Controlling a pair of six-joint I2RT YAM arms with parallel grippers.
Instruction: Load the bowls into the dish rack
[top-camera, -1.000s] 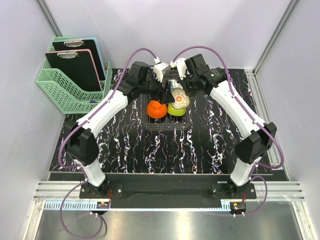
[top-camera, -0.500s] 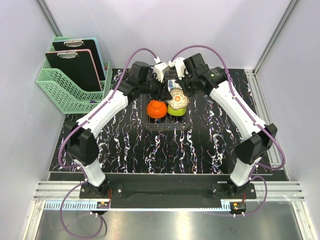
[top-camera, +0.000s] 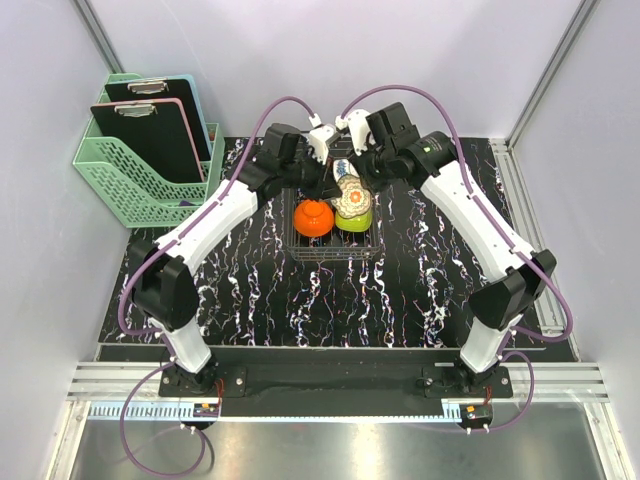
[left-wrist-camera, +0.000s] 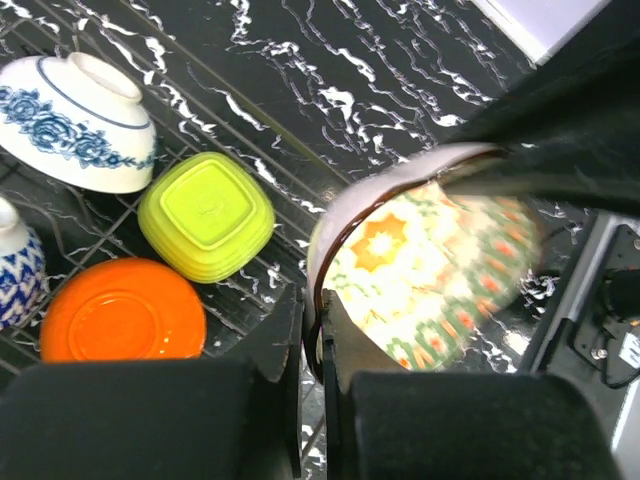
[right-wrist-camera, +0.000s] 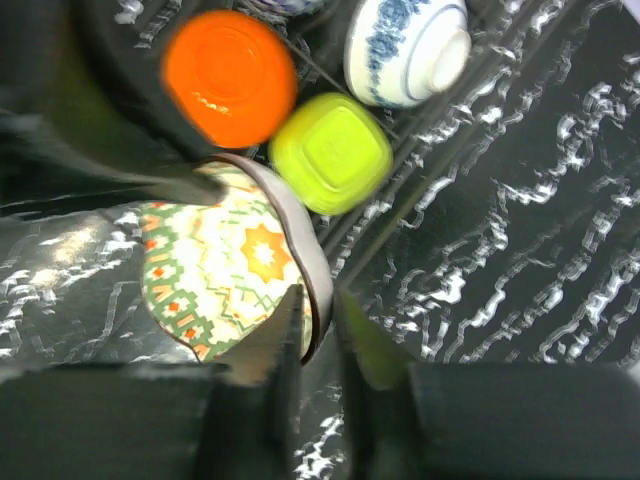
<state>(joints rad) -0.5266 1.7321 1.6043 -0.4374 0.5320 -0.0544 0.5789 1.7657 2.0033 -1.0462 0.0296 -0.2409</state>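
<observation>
A cream bowl with a green and orange pattern inside (top-camera: 352, 197) hangs tilted over the dish rack (top-camera: 330, 252). My left gripper (left-wrist-camera: 312, 312) is shut on its brown rim, the bowl (left-wrist-camera: 430, 260) filling the right of that view. My right gripper (right-wrist-camera: 318, 300) straddles the opposite rim of the same bowl (right-wrist-camera: 220, 260) with its jaws open and a gap showing. In the rack below sit an orange bowl (top-camera: 313, 218), a lime green bowl (top-camera: 352, 221) and a white bowl with blue pattern (left-wrist-camera: 80, 125), all upside down. A second blue-patterned bowl (left-wrist-camera: 15, 265) peeks in at the left edge.
A mint green lattice basket (top-camera: 150, 175) holding clipboards stands at the back left of the black marbled table (top-camera: 250, 300). Pale walls close in on both sides. Both arms meet over the rack at the back centre.
My left gripper has closed on the patterned bowl's rim. My right gripper's jaws have come apart from their grip on it. The bowl has shifted slightly back and left.
</observation>
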